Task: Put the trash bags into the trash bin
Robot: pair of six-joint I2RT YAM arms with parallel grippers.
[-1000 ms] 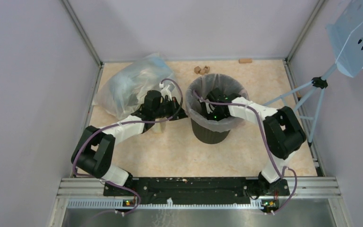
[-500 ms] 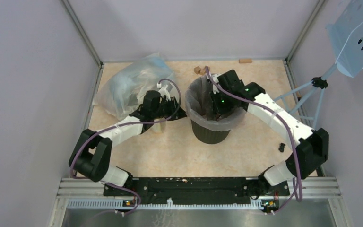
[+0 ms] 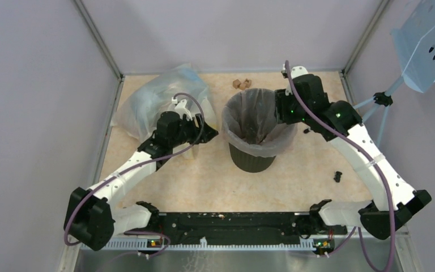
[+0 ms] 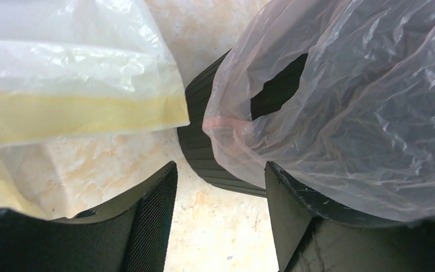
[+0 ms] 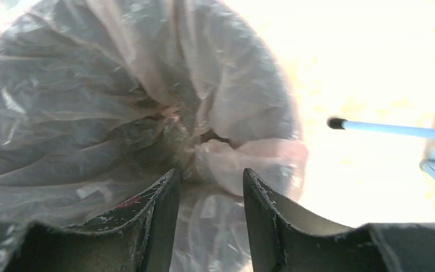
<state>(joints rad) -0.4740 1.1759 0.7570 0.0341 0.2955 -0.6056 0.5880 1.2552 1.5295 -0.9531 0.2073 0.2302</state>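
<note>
Trash bag [image 3: 259, 122] lines the trash bin [image 3: 252, 160], task looks done; left gripper [image 3: 205, 134] and right gripper [image 3: 278, 109] flank the bin, parted, empty.

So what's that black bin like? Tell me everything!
The trash bin is round, black and looks like plastic, with ribbed sides that get narrower toward the bottom. It stands upright on the table, near the middle. A thin, crinkly, see-through pink trash bag lines the inside and folds over the rim, covering it. On the left side, a gap in the film shows the black wall beneath.
</note>
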